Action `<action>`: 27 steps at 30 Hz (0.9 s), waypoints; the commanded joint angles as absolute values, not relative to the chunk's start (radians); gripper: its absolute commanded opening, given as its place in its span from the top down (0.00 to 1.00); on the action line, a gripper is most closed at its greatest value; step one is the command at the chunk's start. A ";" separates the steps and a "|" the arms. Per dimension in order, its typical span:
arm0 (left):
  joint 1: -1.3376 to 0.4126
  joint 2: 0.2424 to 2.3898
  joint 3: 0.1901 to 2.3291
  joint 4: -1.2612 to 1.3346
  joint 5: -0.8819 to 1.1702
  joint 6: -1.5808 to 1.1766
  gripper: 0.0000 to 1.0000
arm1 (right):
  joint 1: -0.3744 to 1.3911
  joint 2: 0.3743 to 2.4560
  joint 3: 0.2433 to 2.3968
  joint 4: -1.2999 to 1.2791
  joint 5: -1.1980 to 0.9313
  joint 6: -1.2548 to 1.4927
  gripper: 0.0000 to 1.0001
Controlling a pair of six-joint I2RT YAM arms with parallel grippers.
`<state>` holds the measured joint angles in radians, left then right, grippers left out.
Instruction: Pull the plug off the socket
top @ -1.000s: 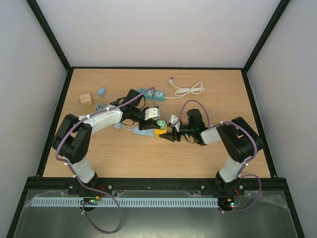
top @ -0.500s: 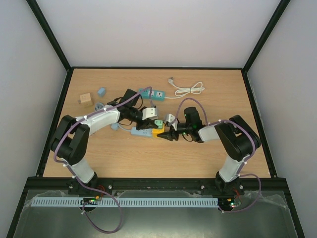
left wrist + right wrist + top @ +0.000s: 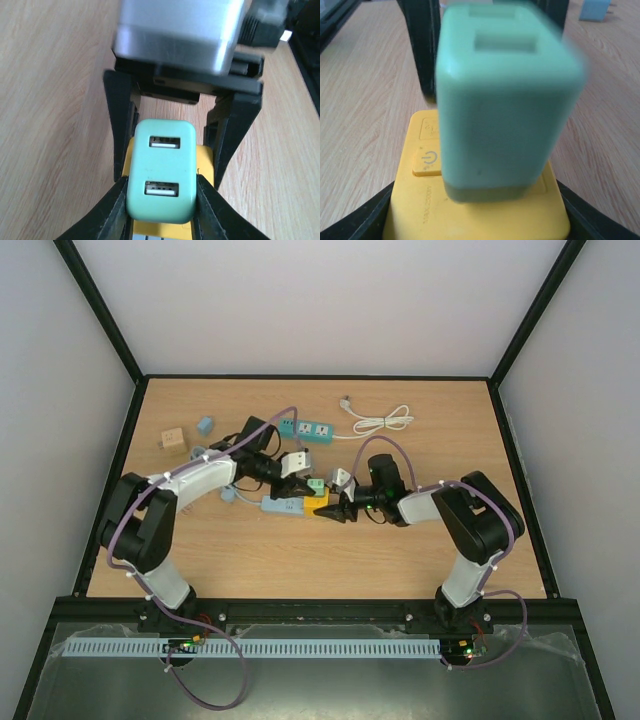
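Observation:
A mint-green USB plug [image 3: 316, 484] stands in the yellow socket end [image 3: 319, 504] of a light-blue power strip [image 3: 283, 506] at mid-table. My left gripper [image 3: 311, 487] is shut on the plug. In the left wrist view [image 3: 161, 192] its black fingers [image 3: 116, 210] press both sides of the plug [image 3: 161, 165]. My right gripper [image 3: 326, 511] is shut on the yellow socket. In the right wrist view [image 3: 475, 222] the plug [image 3: 505, 100] sits with its base against the socket face [image 3: 425, 205], and no prongs show.
A teal power strip [image 3: 305, 428] and a coiled white cable [image 3: 381, 422] lie at the back. A wooden cube [image 3: 173, 439] and a small blue adapter [image 3: 205, 425] sit at the back left. Another blue piece [image 3: 228, 495] lies under the left arm.
Both grippers and the power strip have shifted a little to the left together. The plug stays in the yellow socket.

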<state>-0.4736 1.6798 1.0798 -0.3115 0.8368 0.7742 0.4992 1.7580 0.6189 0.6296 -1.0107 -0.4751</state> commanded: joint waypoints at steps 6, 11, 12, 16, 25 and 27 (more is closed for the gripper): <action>-0.423 1.584 1.099 -0.221 0.977 0.715 0.85 | 0.505 1.798 0.624 0.529 -0.963 -0.492 0.99; -0.377 1.580 1.107 -0.221 0.976 0.688 0.85 | 0.506 1.798 0.623 0.530 -0.963 -0.494 0.99; -0.355 1.581 1.109 -0.223 0.977 0.682 0.85 | 0.506 1.797 0.623 0.529 -0.963 -0.495 0.99; -0.273 1.583 1.115 -0.230 0.930 0.638 0.84 | 0.506 1.796 0.623 0.526 -0.964 -0.499 0.99; -0.091 1.725 1.240 -0.263 0.729 0.417 0.81 | 0.505 1.793 0.620 0.523 -0.969 -0.508 0.99; -0.063 1.771 1.264 -0.272 0.688 0.396 0.80 | 0.506 1.794 0.620 0.525 -0.968 -0.508 0.99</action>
<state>-0.1139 1.6909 1.2091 -0.2451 0.7765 0.4915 0.5018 1.7657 0.6254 0.6052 -1.0054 -0.4889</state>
